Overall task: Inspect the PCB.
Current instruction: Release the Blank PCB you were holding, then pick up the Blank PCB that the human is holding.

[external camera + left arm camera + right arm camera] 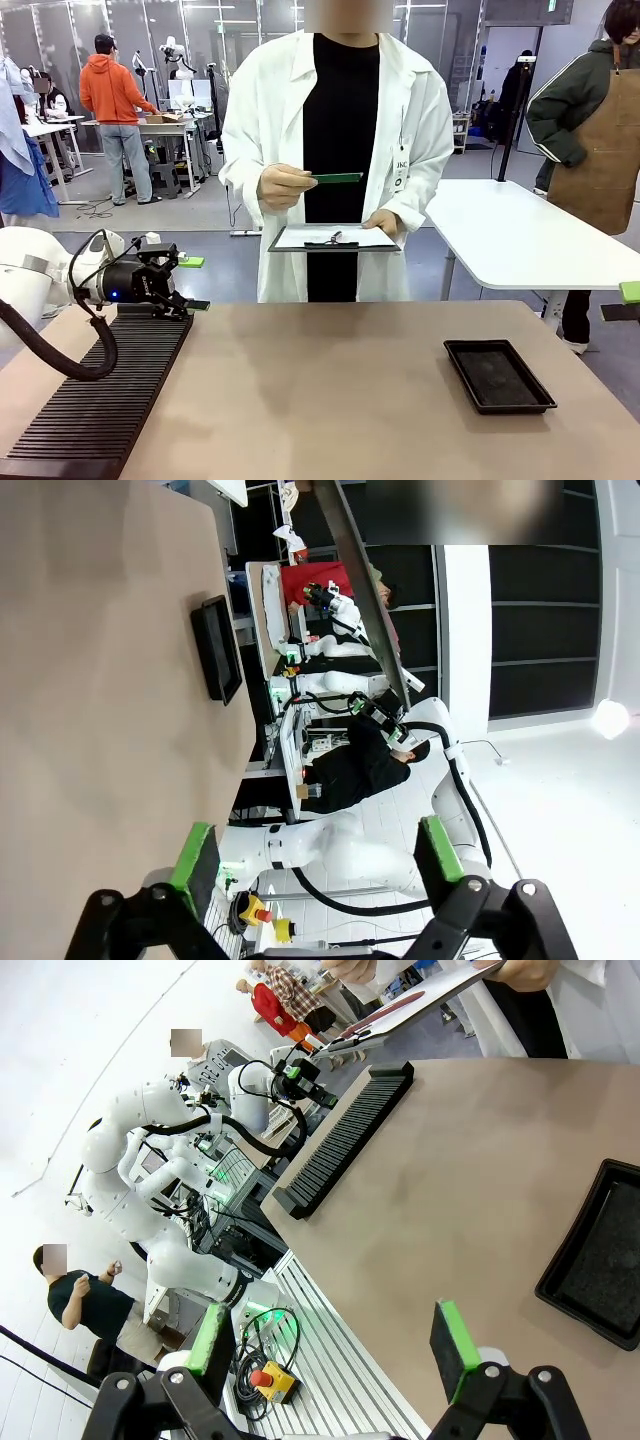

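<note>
One thin, flat, green rectangular circuit board, the PCB (338, 178), counted, held edge-on at chest height in one hand (285, 186) of the person in the white lab coat, well above and beyond the tan table (330, 400). Face of the board too thin at this angle to read, probably tilted up toward the person. One dark clipboard with white paper (333, 238) in the other hand (385, 222), just below the board. Two grippers. Left gripper (193, 284) level over the far end of the one long black ribbed rack (100, 390), green-padded fingers (195, 865) spread wide, nothing between them. Right gripper (335, 1345) likewise spread wide and empty, off to the table's right side. One shallow black rectangular tray (498, 375) on the table's right part, nothing seen in it. Judged step: the inspection itself, done by the person, both arms standing by. Next move, probably: taking the board back, calling for wide jaws, a level approach to the board's free end, and a close on its thin edges clear of the person's fingers.
</note>
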